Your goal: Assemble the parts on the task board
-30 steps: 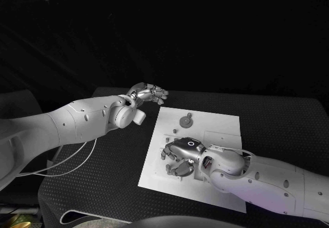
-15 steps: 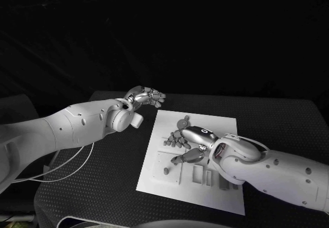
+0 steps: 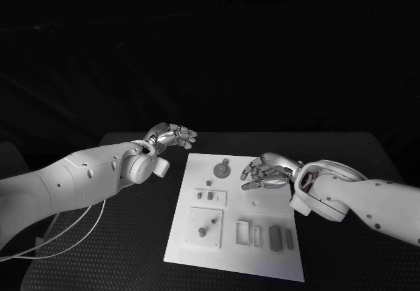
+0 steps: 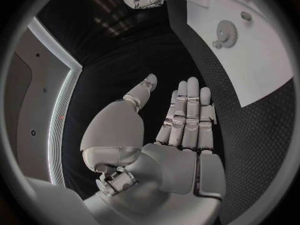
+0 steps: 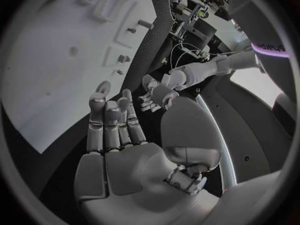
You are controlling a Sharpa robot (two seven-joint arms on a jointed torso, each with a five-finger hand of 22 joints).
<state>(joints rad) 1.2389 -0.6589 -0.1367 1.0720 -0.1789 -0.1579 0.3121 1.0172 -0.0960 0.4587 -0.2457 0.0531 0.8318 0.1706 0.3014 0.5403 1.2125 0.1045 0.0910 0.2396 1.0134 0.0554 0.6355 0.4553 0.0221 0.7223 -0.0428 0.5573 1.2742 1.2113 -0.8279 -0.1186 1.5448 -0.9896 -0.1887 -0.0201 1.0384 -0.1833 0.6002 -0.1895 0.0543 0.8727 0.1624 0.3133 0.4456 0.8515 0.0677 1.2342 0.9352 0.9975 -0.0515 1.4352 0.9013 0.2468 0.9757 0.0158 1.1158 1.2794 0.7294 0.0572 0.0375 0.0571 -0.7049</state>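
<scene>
- Hovering above the far half of the task board [image 3: 284, 165], the right hand [image 3: 265, 170] has its fingers loosely spread and nothing between them; its wrist camera shows a flat palm and straight fingers, empty.
- Off the board's far left corner, the left hand [image 3: 172, 134] hangs over the bare counter [image 3: 350, 151], fingers curled lightly inward with nothing in them; its wrist camera shows the fingers side by side and extended, so I judge it empty though more closed than open.
- Lying flat on the far part of the board is a gear [image 3: 224, 170], with a small round piece [image 3: 210, 182] just beside it toward the far right.
- Nearer the middle sit two short pegs [image 3: 208, 195] in a raised plate, and closer to the near edge a slanted peg [image 3: 203, 231] in a square plate; slim rectangular blocks [image 3: 272, 236] lie beside empty slots along the near right.
- Judged from this, the step in hand is picking the next loose part, most likely a rectangular block, since the slots beside the blocks are still empty.
- That move calls for lowering the right hand to the near right and grasping a rectangular block off a smooth surface without sliding it.
</scene>
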